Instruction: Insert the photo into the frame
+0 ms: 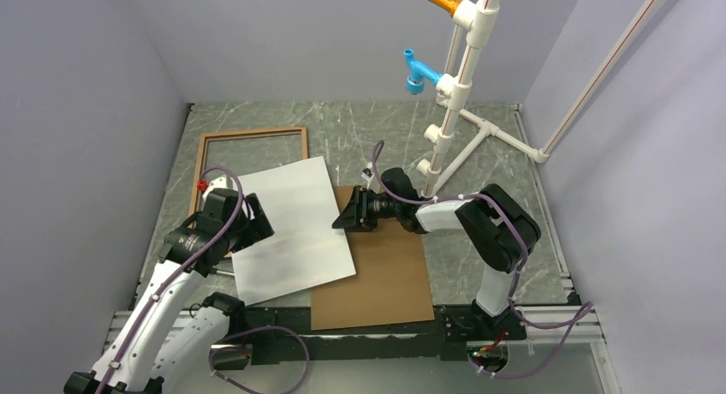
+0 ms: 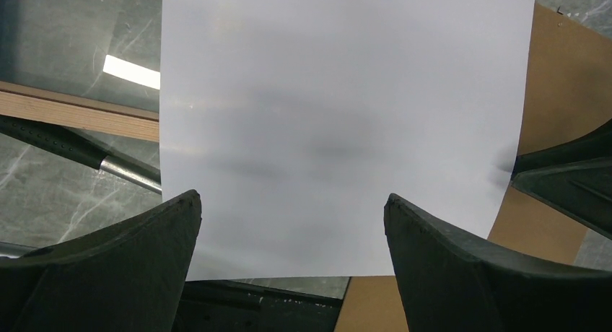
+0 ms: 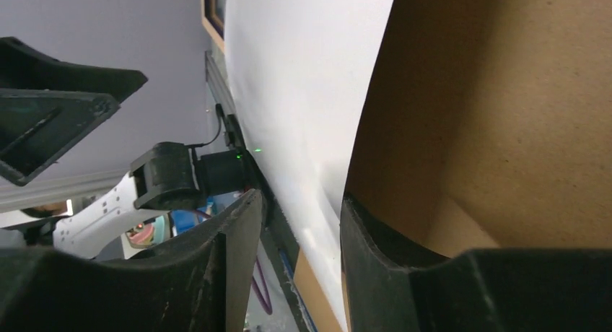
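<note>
pipe stand at back right, open tabletop beside frame

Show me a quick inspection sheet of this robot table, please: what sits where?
Surface: grey marbled table.
Job's things: photo, white back up, overlapping the frame's near rail and the brown backing board; frame, wood face up, far left.
Clutter: white pipe stand with orange and blue fittings, far right.
Grippers: left gripper open at the photo's left edge; right gripper half closed astride its right edge, a gap showing.
Cables: purple cables along both arms, looping by the bases.
Surroundings: plain pale walls on three sides.
</note>
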